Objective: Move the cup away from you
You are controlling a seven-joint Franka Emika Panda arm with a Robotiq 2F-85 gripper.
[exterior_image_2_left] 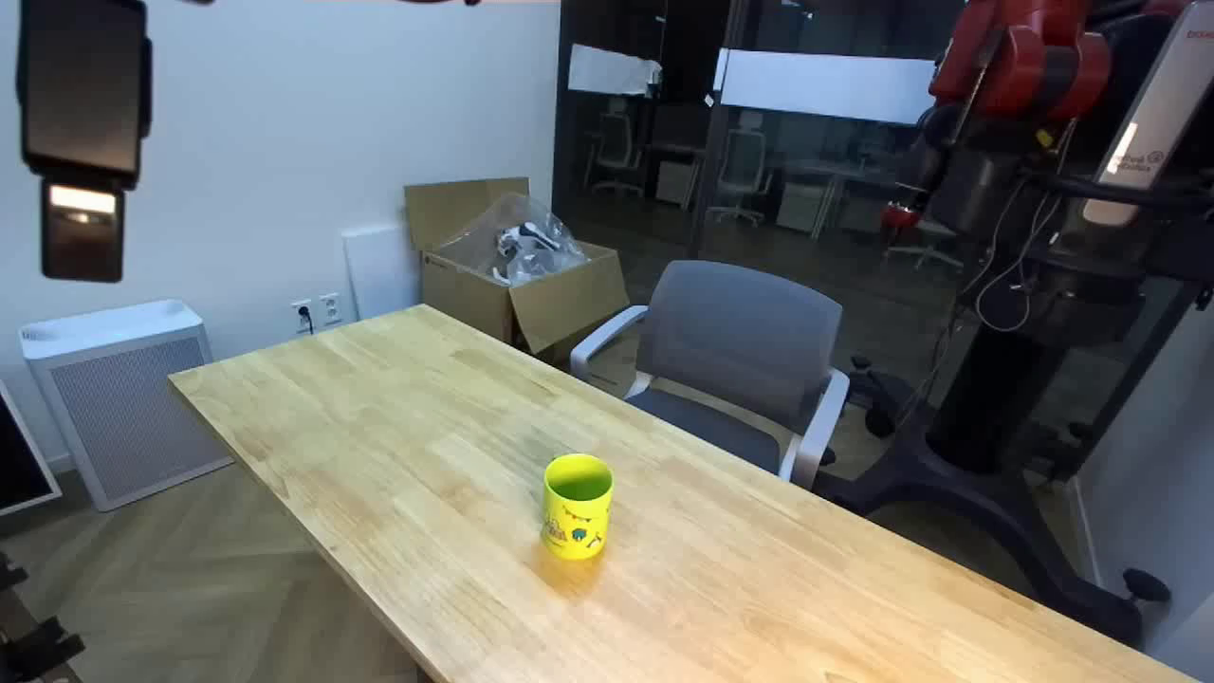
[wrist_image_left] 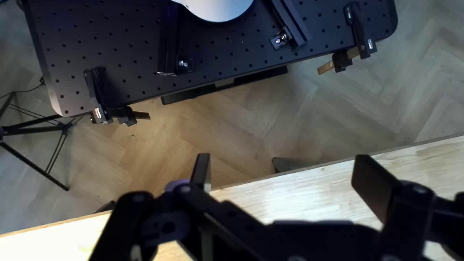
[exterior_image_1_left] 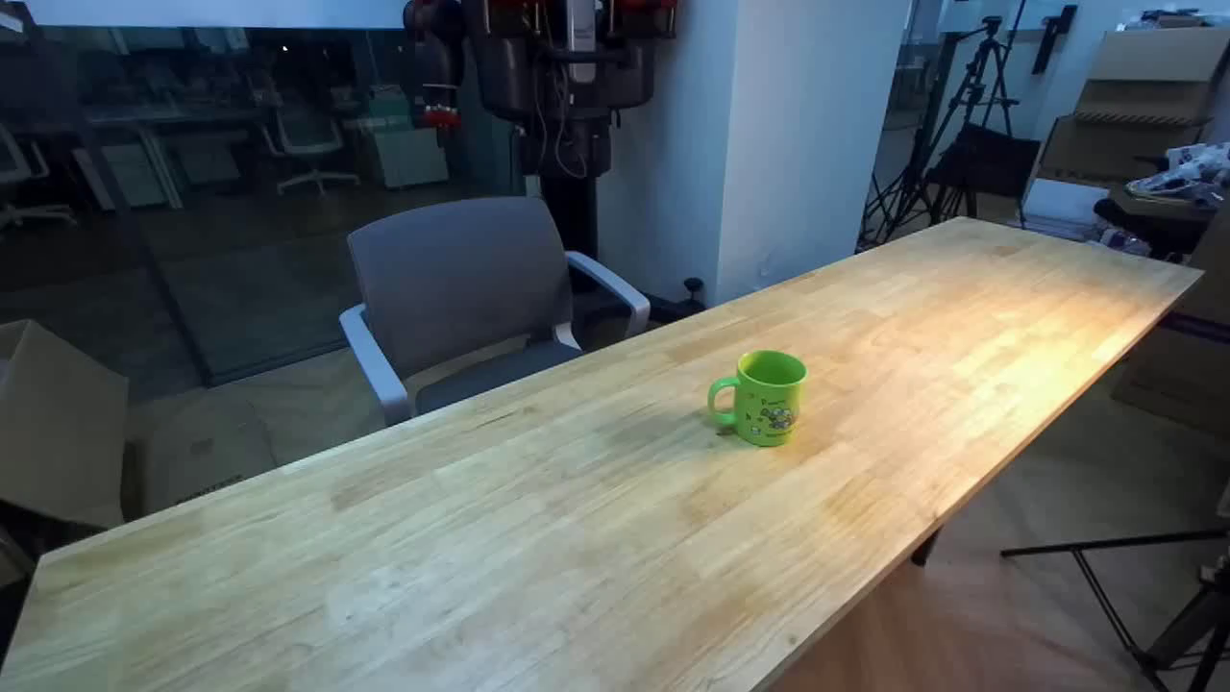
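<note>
While the cup [exterior_image_1_left: 762, 411] stands on a table [exterior_image_1_left: 538, 538] cropped in every view, the blurred tool [wrist_image_left: 283, 175] gapes wide.

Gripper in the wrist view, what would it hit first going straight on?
Probably the wooden table, whose edge lines up there with the open gripper; depth is unclear, so it might slip past towards the floor instead.

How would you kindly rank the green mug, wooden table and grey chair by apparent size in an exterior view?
In an exterior view, largest to smallest:
1. wooden table
2. grey chair
3. green mug
</note>
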